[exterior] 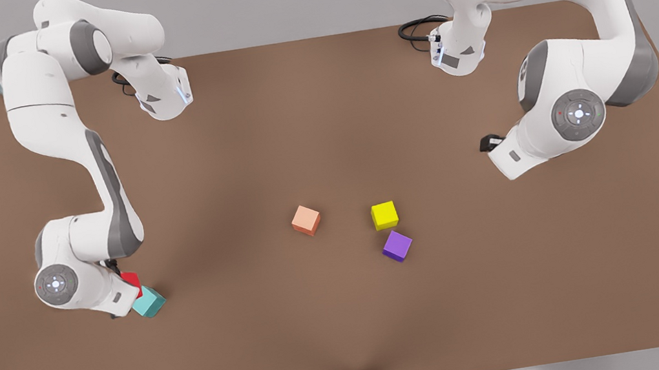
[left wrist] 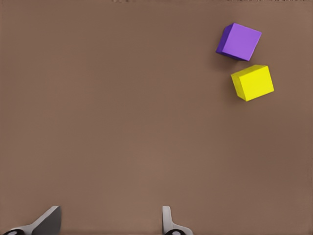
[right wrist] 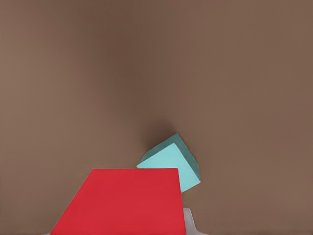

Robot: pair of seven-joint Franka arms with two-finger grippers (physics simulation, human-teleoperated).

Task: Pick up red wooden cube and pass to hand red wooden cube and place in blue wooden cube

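Red wooden cube sits clamped in the right gripper, just above the blue wooden cube. Well away from that blue cube, the left gripper hovers with jaws apart near the yellow cube and purple cube.

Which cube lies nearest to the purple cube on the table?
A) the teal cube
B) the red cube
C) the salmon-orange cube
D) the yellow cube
D: the yellow cube sits just beside the purple cube, while the other cubes lie farther away.
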